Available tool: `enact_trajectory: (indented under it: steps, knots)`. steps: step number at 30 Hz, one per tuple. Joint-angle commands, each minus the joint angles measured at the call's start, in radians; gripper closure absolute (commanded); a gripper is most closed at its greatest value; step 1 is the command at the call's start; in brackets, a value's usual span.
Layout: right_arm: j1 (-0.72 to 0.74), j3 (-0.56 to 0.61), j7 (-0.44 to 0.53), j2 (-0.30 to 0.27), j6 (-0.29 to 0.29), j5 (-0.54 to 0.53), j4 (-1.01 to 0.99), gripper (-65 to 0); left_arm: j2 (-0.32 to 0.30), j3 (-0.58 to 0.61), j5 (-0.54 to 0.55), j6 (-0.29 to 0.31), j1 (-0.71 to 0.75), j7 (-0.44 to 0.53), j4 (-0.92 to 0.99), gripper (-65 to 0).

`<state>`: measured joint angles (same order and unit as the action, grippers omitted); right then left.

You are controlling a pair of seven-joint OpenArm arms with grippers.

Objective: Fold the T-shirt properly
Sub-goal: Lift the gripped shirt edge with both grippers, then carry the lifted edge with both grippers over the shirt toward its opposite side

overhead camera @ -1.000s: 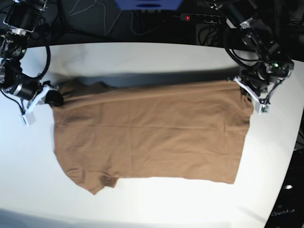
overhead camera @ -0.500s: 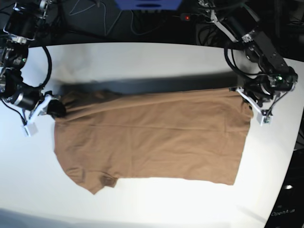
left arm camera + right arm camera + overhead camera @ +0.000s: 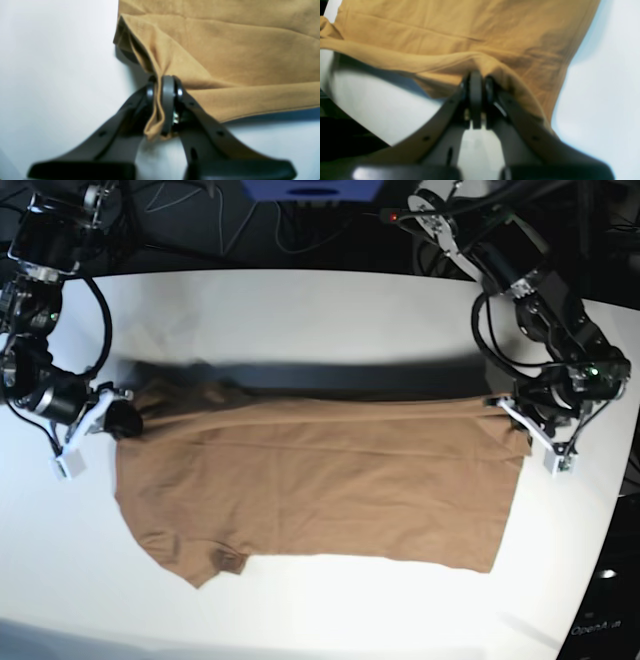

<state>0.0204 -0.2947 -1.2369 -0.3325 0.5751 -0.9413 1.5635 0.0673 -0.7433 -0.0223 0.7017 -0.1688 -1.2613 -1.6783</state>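
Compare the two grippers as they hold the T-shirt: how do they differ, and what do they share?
The left gripper pinches the T-shirt at the hem corner; the right gripper grips by the shoulder end. In the left wrist view a cloth tail hangs through the left fingers; none shows past the right fingers. Both are shut on the far edge.

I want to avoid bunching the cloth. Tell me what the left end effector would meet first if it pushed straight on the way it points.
The left end effector is shut on the T-shirt, and more of that same cloth lies directly ahead, so it would likely push into the shirt first. How much is raised off the table is unclear.
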Motion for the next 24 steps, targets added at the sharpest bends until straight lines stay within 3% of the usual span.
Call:
enact_trajectory:
  steps: [1,6,13,24]
  knots:
    - [0.022,-0.005,0.019,-0.020,0.001,-0.014,0.016,-0.9,-0.007,0.003,0.008,-0.004,-0.022,0.015,-0.018,-2.8]
    - [0.045,-0.005,0.019,-0.021,0.001,-0.012,0.016,-0.9,-0.027,-0.003,0.003,-0.004,-0.039,0.015,-0.024,-2.8]
    - [0.065,0.013,0.019,-0.004,0.007,0.097,0.018,-0.9,-0.030,-0.002,0.015,-0.004,-0.047,0.016,-0.027,-2.8]
    - [0.071,0.016,0.055,-0.012,0.007,0.101,0.018,-0.9,-0.027,0.001,0.015,-0.004,-0.064,0.018,-0.027,-2.7]
